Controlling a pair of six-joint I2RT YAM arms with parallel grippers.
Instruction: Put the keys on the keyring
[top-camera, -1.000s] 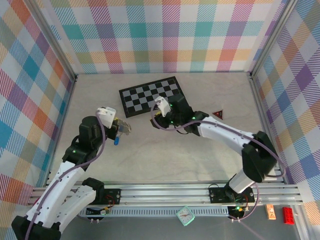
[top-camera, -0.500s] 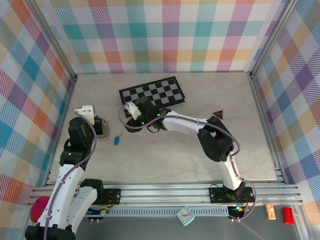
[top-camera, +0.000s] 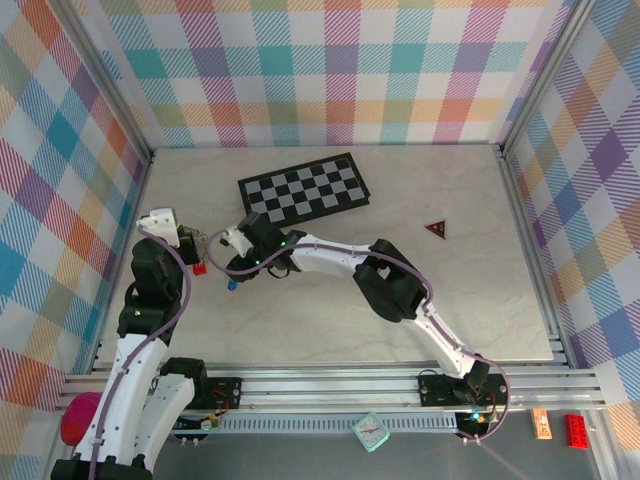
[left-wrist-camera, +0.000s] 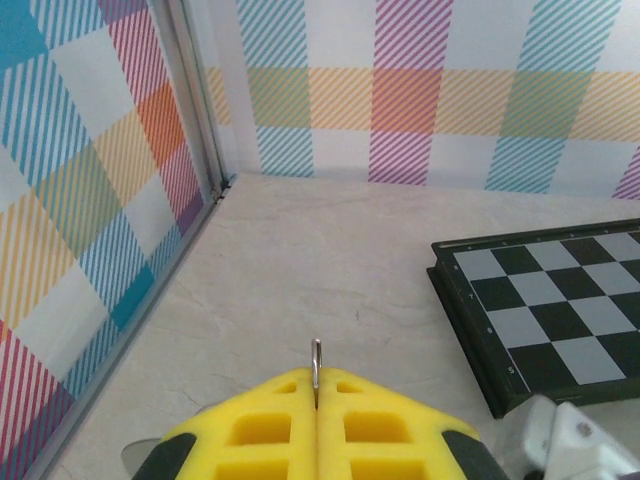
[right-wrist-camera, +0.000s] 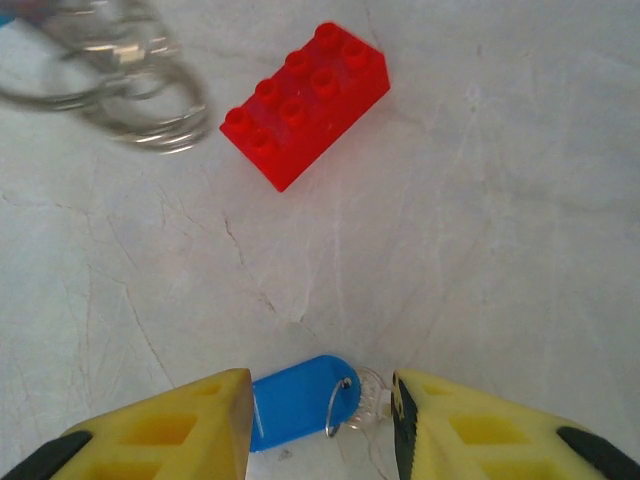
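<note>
- The right gripper (right-wrist-camera: 320, 402) (top-camera: 233, 272) is nearest in its wrist view. Its yellow fingers (right-wrist-camera: 170, 430) stand apart, low over the pale tabletop (right-wrist-camera: 480, 200), and grip nothing.
- The blue key (right-wrist-camera: 295, 400) (top-camera: 232, 285) lies flat on the tabletop in the gap between those fingers. Its coloured head reaches toward one finger, and its small wire loop points toward the other.
- The red block (right-wrist-camera: 305, 100) (top-camera: 199, 267) sits on the tabletop ahead of the right gripper, beyond the key and well apart from it. It is studs up and turned at an angle.
- The keyring (right-wrist-camera: 120, 80) shows as a blurred cluster of silver rings, farther ahead than the block and off to the side. It looks near the block, but it hangs high above the tabletop and they do not touch.
- The left gripper (left-wrist-camera: 316, 385) (top-camera: 188, 240) has its yellow fingers pressed together. They are clamped on a thin silver wire of the keyring (left-wrist-camera: 316, 358), which stands edge-on just above the fingertips.
- From above, the left gripper is just beside the right gripper, with the red block between them.
- The black-and-white chessboard (left-wrist-camera: 560, 300) (top-camera: 303, 190) lies flat ahead of the left gripper and off to one side.
- The dark red triangle (top-camera: 435, 228) lies far from both grippers, past the chessboard's end.
</note>
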